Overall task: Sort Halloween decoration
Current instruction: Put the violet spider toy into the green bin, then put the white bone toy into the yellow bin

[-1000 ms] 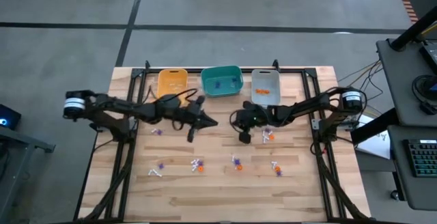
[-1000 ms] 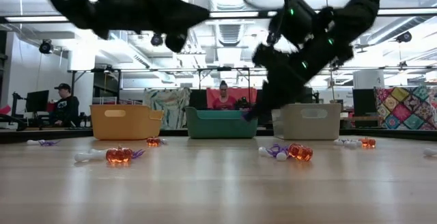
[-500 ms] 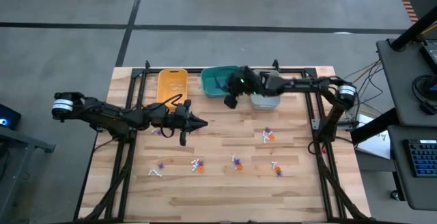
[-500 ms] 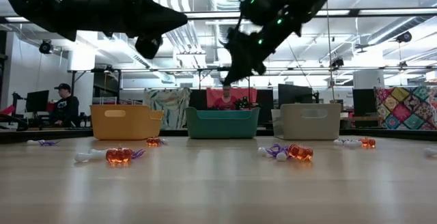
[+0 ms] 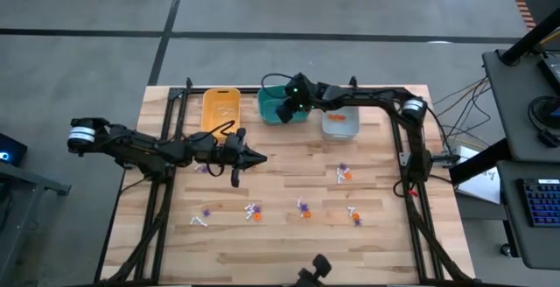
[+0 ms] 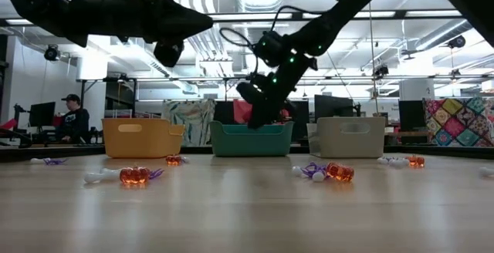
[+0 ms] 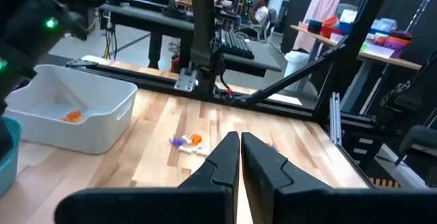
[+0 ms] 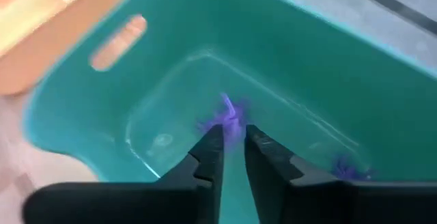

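Right claw [image 8: 232, 145], slightly apart, hangs over the smooth teal plastic bin [image 8: 321, 80]; left claw [image 7: 240, 149] together.

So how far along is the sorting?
Partly done: the grey bin holds an orange trinket. In hand: the right gripper is over the teal bin with a purple trinket. Left: scattered trinkets on the table. The left gripper waits shut.
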### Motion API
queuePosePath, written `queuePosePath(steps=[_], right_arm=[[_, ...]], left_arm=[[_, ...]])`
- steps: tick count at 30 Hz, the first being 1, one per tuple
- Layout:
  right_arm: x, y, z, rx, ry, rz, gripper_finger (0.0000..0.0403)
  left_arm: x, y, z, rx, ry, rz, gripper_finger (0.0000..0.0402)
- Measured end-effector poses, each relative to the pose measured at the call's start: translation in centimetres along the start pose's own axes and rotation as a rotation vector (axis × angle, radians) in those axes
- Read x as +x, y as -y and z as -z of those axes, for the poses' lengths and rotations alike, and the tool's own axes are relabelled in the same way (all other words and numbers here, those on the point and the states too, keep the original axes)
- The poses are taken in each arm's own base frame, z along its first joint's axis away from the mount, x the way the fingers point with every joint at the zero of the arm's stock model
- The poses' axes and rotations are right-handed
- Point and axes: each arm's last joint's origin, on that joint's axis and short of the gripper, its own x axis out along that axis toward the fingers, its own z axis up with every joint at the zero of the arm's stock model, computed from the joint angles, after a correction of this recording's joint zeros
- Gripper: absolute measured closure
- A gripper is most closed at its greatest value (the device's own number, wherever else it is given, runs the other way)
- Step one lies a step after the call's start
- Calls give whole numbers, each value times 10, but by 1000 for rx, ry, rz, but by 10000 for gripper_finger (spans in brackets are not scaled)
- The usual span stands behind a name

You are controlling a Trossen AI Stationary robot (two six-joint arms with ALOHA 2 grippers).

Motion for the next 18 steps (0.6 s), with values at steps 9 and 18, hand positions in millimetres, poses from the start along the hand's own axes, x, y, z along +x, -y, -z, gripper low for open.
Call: queuePosePath(steps=[9,18], right_arm=[[-25,-14,-10,-45,29,-28,277],[-76,-68,-5,-246,58,-136,271]], left_arm=[[1,-1,4,-87,-49,-15,402],[4,-5,14,-286,-373,-181,402]])
